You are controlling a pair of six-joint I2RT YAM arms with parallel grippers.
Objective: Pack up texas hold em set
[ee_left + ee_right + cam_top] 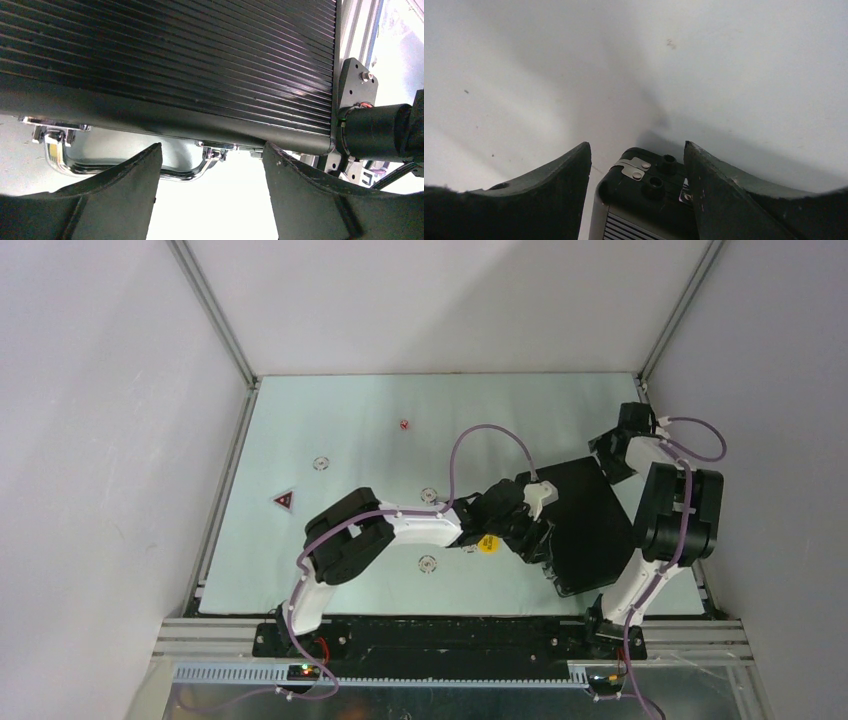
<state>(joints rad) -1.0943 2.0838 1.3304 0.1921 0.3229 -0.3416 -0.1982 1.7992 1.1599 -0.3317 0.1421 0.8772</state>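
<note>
Pale table [300, 585]: black briefcase [592, 525], four chips [321, 463], red die [404, 424], dark triangle [285, 500].

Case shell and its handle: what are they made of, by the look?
Briefcase shell: likely ribbed aluminium or plastic with a black satin finish; it shows fine parallel ridges with soft highlights. Handle: probably chromed metal, given its bright mirror-like reflections.

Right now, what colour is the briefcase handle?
Shiny silver chrome: the handle stands out against the black ribbed briefcase. It shows best in the left wrist view.
</note>
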